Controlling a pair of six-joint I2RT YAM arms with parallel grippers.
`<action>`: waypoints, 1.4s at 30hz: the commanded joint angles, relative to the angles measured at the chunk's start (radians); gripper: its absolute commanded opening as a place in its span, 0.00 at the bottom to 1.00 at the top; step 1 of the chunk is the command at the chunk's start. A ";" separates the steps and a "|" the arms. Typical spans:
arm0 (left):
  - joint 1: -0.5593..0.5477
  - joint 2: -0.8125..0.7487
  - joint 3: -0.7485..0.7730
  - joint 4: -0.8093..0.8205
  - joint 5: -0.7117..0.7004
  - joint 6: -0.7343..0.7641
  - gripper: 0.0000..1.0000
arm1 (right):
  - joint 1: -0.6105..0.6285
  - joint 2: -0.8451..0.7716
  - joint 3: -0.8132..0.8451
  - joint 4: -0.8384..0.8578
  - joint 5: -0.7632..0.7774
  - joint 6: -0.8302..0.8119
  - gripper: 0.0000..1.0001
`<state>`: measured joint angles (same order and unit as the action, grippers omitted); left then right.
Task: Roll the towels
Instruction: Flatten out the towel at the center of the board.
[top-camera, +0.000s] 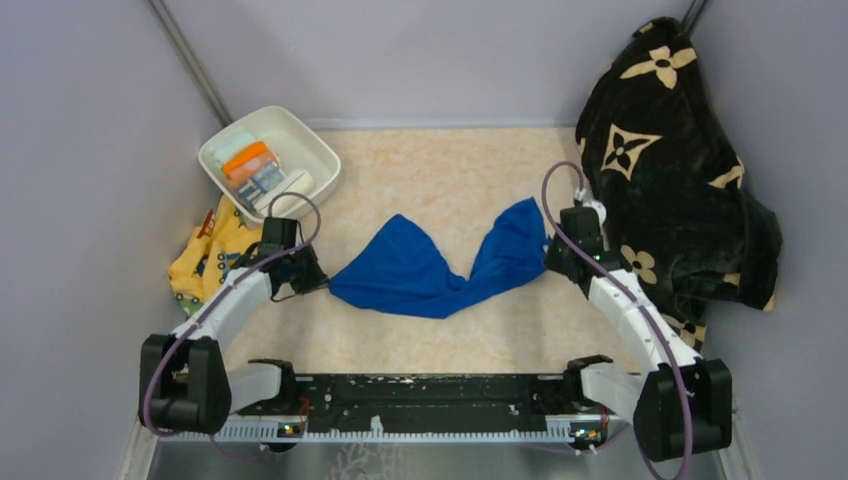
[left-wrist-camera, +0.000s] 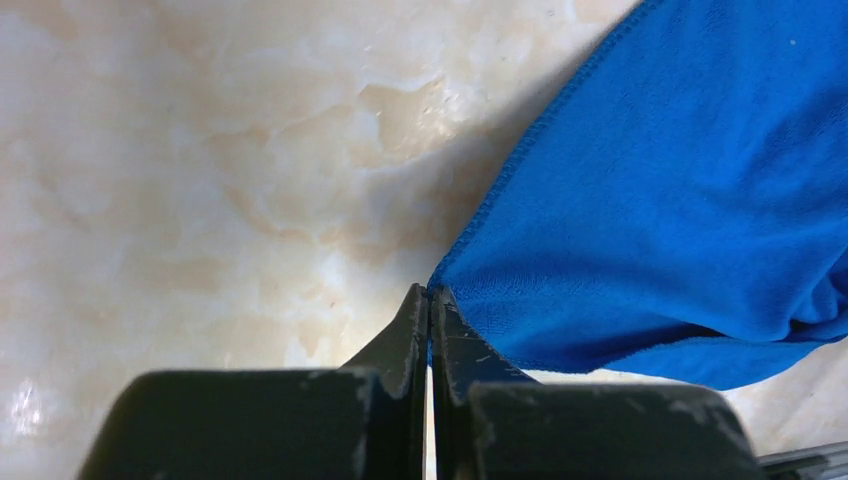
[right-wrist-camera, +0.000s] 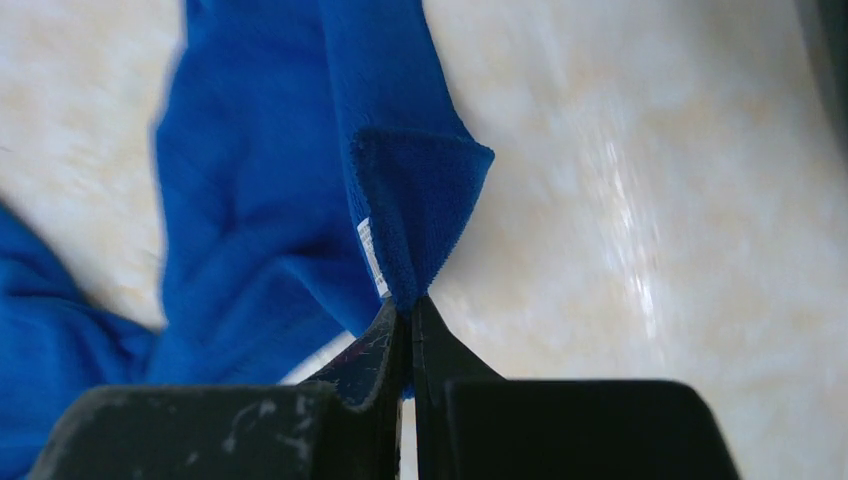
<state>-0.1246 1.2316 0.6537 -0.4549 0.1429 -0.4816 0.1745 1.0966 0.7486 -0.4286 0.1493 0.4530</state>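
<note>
Left gripper (left-wrist-camera: 429, 298) and right gripper (right-wrist-camera: 410, 306) each pinch a corner of the blue towel (top-camera: 430, 272). Only the fingertips hold it; stretching could slip one corner free.

The top camera looked down from above and behind the arms over the whole cream marbled desk (top-camera: 440, 170). Wrist cameras sat close behind the left tool (left-wrist-camera: 429, 296) and right tool (right-wrist-camera: 408, 306), facing the desk; all three shared the soft royal-blue towel (top-camera: 420, 270).

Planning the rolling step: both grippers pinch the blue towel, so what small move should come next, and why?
Probably draw the left gripper and right gripper apart: each pinches a corner of the blue towel, which sags crumpled between them.
</note>
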 joint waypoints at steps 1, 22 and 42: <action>0.034 -0.110 -0.048 -0.057 -0.051 -0.122 0.00 | 0.004 -0.141 -0.133 -0.203 0.058 0.184 0.03; 0.147 0.025 0.557 0.004 -0.234 -0.013 0.00 | -0.188 0.074 0.407 -0.046 0.058 0.046 0.00; 0.189 -0.270 0.108 -0.143 -0.143 -0.096 0.00 | -0.271 -0.257 -0.069 -0.113 -0.080 0.135 0.00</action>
<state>0.0574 1.0485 0.9108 -0.5087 0.0025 -0.5266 -0.0837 0.9382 0.7834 -0.4603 0.0544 0.5201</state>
